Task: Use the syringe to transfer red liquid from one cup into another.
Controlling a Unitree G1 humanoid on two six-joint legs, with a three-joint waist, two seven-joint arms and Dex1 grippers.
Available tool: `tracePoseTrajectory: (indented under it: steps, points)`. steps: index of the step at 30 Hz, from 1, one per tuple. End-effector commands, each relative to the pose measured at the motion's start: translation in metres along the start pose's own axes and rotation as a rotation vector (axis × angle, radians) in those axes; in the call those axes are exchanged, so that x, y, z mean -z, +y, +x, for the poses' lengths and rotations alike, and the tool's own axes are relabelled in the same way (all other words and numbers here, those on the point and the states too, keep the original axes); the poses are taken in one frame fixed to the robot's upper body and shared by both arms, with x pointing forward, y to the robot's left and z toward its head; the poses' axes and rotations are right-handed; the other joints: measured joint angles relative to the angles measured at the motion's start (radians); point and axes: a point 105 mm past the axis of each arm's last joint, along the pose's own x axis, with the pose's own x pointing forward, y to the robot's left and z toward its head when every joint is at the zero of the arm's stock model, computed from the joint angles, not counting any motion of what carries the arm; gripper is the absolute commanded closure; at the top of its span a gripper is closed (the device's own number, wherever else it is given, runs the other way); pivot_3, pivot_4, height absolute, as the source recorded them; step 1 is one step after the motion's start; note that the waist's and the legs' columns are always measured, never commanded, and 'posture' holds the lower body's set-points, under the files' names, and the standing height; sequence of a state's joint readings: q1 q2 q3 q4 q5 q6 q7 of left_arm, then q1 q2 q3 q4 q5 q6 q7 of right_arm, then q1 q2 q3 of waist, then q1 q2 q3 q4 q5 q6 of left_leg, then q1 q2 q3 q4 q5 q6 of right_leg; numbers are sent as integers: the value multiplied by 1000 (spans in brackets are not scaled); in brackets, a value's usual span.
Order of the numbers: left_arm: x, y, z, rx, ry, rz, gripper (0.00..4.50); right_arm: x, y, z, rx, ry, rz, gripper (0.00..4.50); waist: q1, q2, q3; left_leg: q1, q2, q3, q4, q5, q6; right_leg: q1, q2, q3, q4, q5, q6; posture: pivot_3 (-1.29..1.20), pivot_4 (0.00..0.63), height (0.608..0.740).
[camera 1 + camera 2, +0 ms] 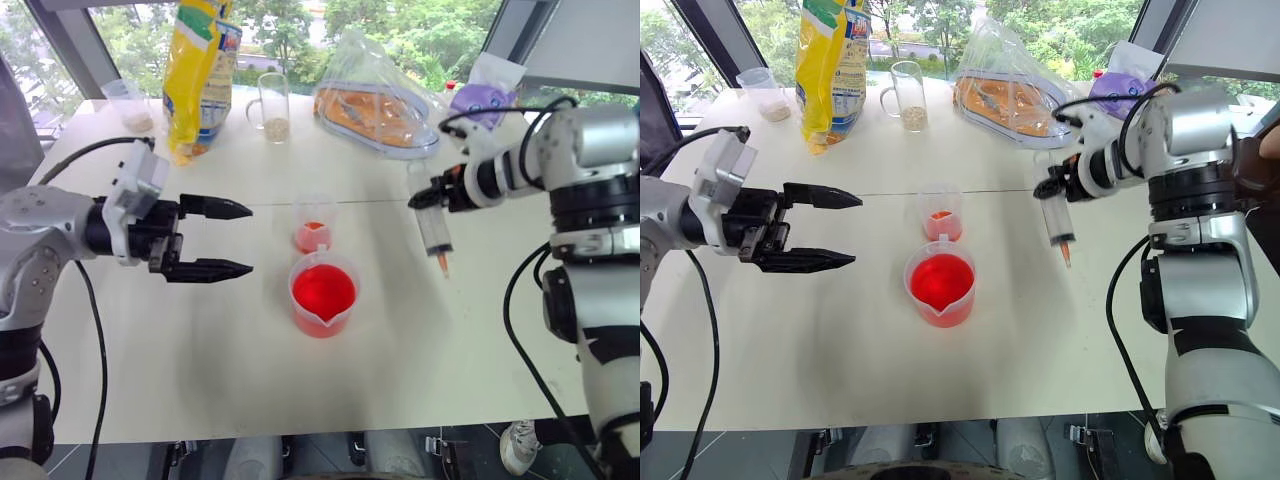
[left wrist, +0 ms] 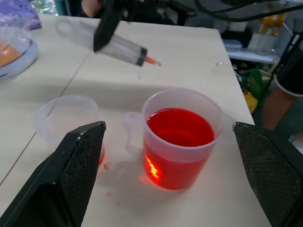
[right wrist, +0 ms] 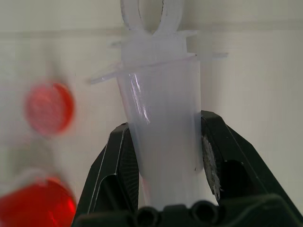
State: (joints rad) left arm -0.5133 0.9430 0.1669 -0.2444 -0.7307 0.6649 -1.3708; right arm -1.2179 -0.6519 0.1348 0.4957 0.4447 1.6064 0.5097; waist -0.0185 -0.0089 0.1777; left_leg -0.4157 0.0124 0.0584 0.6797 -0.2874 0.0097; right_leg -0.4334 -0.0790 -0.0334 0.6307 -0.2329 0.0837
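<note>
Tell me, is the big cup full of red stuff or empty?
Nearly full. The big cup holds red liquid almost up to its rim, and it stands upright on the table.

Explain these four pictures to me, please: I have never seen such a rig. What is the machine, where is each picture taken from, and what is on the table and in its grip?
This is a humanoid robot with two arms, each ending in a gripper of two black fingers. Two pictures come from cameras in its head, looking down over a white table; the other two come from a camera on each wrist.

The right gripper is shut on the syringe, whose orange tip points down, above the table. The left gripper is open and holds nothing.

In the middle stand the wide beaker of red liquid and, just behind it, the small cup with a little red at its base. At the far edge are a yellow bag, a handled glass and a clear bag.
</note>
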Motion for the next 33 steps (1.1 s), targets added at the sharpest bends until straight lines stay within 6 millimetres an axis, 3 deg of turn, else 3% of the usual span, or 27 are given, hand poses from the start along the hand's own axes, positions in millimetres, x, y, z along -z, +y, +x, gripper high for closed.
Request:
tracePoseTrajectory:
  steps: [1, 5, 12, 14, 15, 18, 19, 22, 26, 33]
  points:
    - [-11, -6, 1, 46, 6, 61, 71, 4, -8, -4, 42, 10, -7, 3048, 0, 0, 0, 0, 0, 0, 0, 0, 0, 0, 0, 0, 0, 0, 0, 0, 150, 740]
    - [-12, -4, 2, 48, 6, 72, 71, 32, -19, 14, 77, 125, -13, 3048, 3, 0, 0, 0, 0, 0, 0, 0, 0, 0, 1, 0, 0, 0, 0, 0, 150, 740]
    - [-12, -3, 4, 51, 0, 77, 71, 40, -21, 21, 99, 134, -13, 3048, 1, 0, 0, -1, 0, 0, 1, 0, 0, 0, 1, 0, 0, 0, 1, 0, 150, 740]
    - [-11, -3, 4, 49, 1, 76, 0, 39, -20, 21, 98, 127, -15, 2040, 1, 0, 0, 0, 0, 0, 1, 0, 0, 0, 1, 0, 0, 0, 1, 0, 150, 740]
    - [-10, -3, 4, 48, 2, 76, 0, 39, -20, 20, 97, 122, -18, 1782, 1, 0, 0, -1, 0, 0, 1, 0, 0, 0, 1, 0, 0, 0, 1, 0, 150, 740]
    - [-8, -4, 5, 45, 1, 51, 0, 34, -14, 16, 76, 93, -46, 210, 2, 0, 0, -1, 0, 0, 1, 0, 0, 0, 1, 0, 0, 0, 1, 0, 150, 740]
    - [-7, -5, 6, 49, 1, 40, 0, 32, -12, 13, 72, 79, -61, 22, 2, 0, 0, -1, 0, 0, 1, 0, 0, 0, 1, 0, 0, 0, 1, 0, 150, 740]
    - [-6, -7, 6, 53, -5, 25, 0, 30, -10, 7, 62, 58, -84, 22, 2, 0, 0, -1, 0, -1, 1, 0, 0, 0, 1, 0, 0, 0, 1, 0, 150, 740]
    - [-8, -9, 5, 49, -12, 11, 0, 25, -2, -16, 33, 4, -195, 22, 7, 0, 0, -1, 0, -1, 1, 0, 0, 0, 1, 0, 0, 0, 1, 0, 150, 740]
    - [-13, -7, -1, 21, -5, 11, 0, 21, 27, -78, -112, -114, -429, 22, 5, 0, 0, -3, 0, -2, 2, 0, 1, -1, 1, 0, 0, 0, 2, 0, 150, 740]
